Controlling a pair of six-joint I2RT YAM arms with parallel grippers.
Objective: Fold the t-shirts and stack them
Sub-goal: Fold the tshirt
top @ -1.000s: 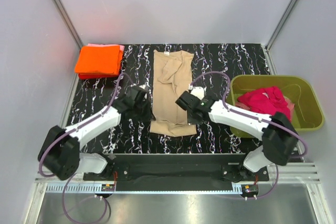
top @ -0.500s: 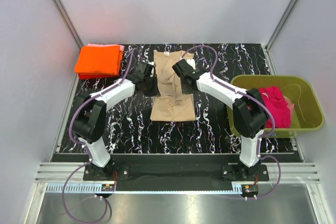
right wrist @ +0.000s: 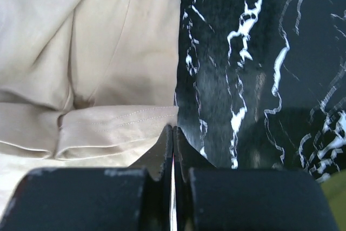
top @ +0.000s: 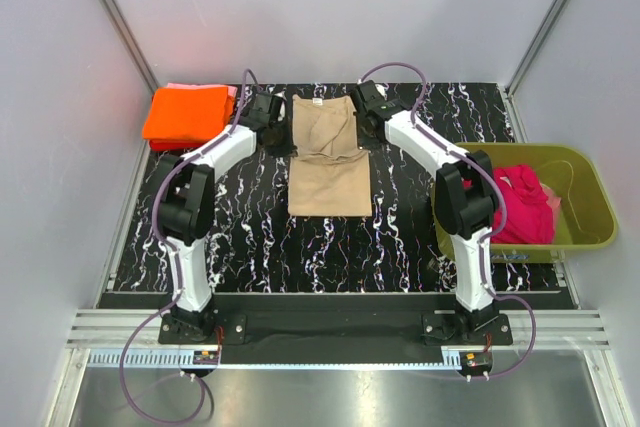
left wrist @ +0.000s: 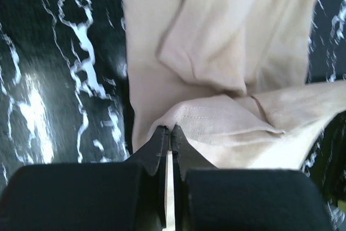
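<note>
The tan-beige t-shirt (top: pixel 328 185) lies in the middle of the black marble table, its near hem lifted and doubled back over its far half. My left gripper (left wrist: pixel 168 131) is shut on the hem's left corner, at the shirt's left edge (top: pixel 284 137). My right gripper (right wrist: pixel 173 129) is shut on the hem's right corner, at the right edge (top: pixel 363 131). A folded bright orange t-shirt (top: pixel 188 115) sits at the far left, with a pale pink one (top: pixel 233 93) showing under it. The magenta-red t-shirt (top: pixel 518 203) lies crumpled in the tub.
An olive-green plastic tub (top: pixel 590 227) stands on the table's right side. White walls with metal corner posts close in the back and sides. Both arms stretch out far over the table (top: pixel 420 247), cables looping above them.
Both grippers have carried the tan shirt's near hem away from the bases toward the far edge, folding the shirt over itself. The arms have stretched out.
</note>
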